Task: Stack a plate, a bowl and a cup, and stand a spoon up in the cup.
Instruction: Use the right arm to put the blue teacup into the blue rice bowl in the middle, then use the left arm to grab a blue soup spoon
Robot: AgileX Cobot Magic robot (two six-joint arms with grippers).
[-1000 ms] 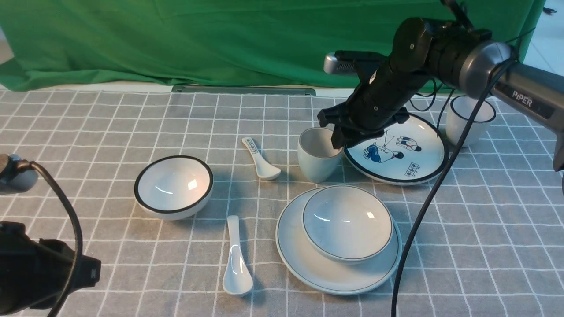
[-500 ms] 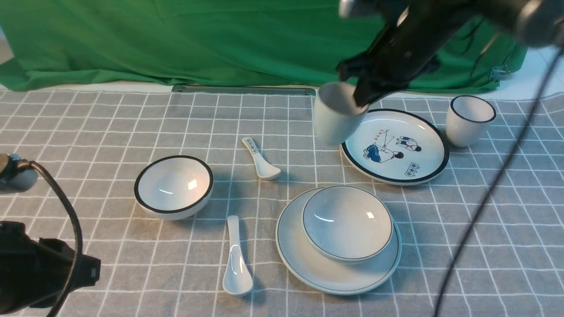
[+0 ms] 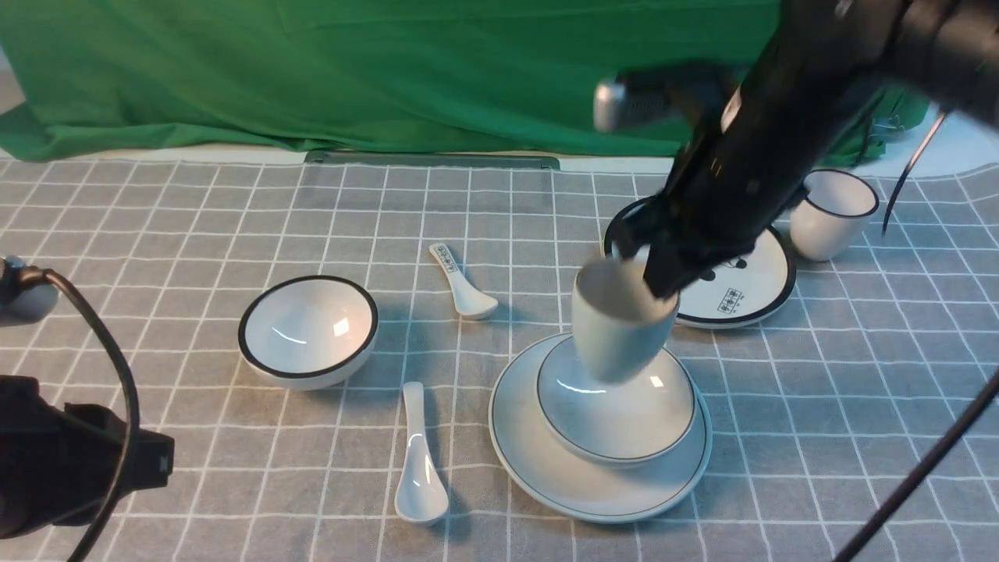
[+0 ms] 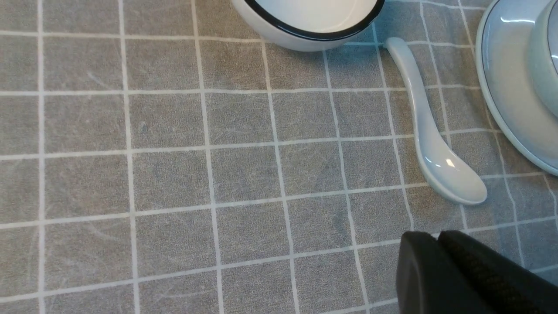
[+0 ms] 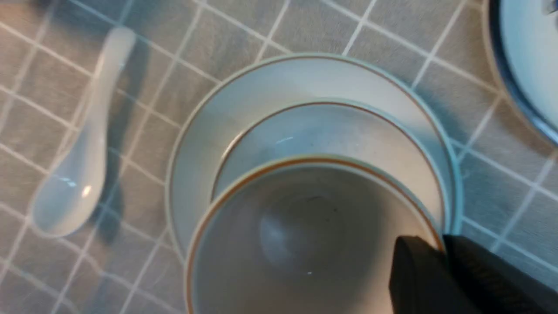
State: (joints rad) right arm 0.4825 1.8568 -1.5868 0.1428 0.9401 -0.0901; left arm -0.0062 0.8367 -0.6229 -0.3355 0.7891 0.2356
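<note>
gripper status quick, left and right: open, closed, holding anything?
Left gripper: closed, fingers together, holding nothing.
Right gripper: closed on the cup, pinching its rim, over the bowl.

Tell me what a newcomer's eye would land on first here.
The right gripper, pinching the pale cup by its rim, holds it over the shallow bowl that sits on the plain plate. Next, the white spoon lies flat on the checked cloth left of the plate, with the shut left gripper near it.
</note>
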